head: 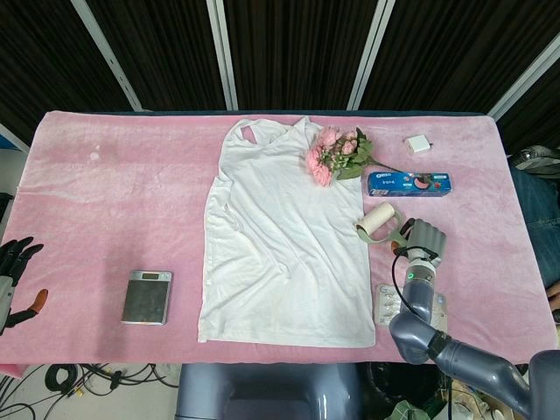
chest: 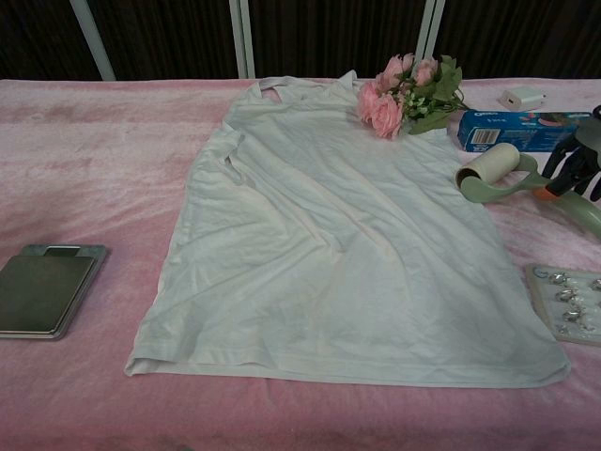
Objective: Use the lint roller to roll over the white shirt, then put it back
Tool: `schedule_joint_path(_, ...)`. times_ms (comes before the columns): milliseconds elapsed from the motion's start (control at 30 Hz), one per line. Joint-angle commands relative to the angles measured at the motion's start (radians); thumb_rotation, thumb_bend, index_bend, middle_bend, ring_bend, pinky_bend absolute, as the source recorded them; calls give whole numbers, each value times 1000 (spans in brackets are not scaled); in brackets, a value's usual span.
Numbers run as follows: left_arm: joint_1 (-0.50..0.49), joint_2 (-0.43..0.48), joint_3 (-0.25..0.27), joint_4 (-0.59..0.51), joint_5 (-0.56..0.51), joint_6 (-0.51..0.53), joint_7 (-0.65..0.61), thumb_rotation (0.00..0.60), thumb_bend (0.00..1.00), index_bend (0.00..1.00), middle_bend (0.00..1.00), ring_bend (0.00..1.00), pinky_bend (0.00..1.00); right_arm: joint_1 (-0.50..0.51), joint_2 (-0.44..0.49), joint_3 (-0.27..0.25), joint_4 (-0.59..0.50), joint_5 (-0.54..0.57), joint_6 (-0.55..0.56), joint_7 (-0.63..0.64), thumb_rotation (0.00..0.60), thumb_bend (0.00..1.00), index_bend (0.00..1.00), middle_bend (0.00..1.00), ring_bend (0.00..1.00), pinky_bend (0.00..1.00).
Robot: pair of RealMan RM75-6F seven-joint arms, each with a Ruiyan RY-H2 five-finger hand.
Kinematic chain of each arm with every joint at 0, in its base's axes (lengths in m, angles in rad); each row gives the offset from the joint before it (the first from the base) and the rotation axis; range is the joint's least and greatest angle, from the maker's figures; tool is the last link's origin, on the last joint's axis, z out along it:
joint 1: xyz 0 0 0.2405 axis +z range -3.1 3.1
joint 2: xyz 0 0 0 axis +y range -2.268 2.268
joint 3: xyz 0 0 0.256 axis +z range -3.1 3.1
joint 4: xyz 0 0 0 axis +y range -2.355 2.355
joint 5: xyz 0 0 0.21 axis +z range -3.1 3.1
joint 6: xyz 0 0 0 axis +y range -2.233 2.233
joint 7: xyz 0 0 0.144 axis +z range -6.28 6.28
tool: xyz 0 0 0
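The white shirt (head: 284, 241) (chest: 347, 244) lies flat in the middle of the pink cloth. The lint roller (head: 376, 220) (chest: 490, 171) lies on the cloth just off the shirt's right edge, its pale green handle (chest: 577, 211) running right. My right hand (head: 423, 238) (chest: 575, 171) is over that handle with its dark fingers arched down onto it; whether they grip it is hidden. My left hand (head: 16, 273) hangs at the far left, above the cloth, with its fingers spread and nothing in them.
Pink flowers (head: 337, 155) (chest: 406, 94) lie over the shirt's right shoulder. A blue biscuit box (head: 409, 183) and a white charger (head: 418, 144) sit behind the roller. A blister pack (head: 389, 304) lies near the front right, a small scale (head: 147, 297) at the front left.
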Motion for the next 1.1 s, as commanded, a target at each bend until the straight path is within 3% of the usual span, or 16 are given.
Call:
schedule_joint_path(33,0,0,1,0,1,0,1,600,368,141,79,32,145,-1,1,0,1,2,-4,2,600,468,655,571,566,477)
schedule_joint_path(500,5,-1,-1,-2,3,12,3,600,368,141,79,32,145,-6,12,10,0,21,-36,22,600,474,695,600,589,493)
schedule_joint_path(1100,6,2,-2,-4,-1,10,-4,600,368,141,79,32,150,-22,39,20,-30,-7,-42,79,600,594,751,643,622,511)
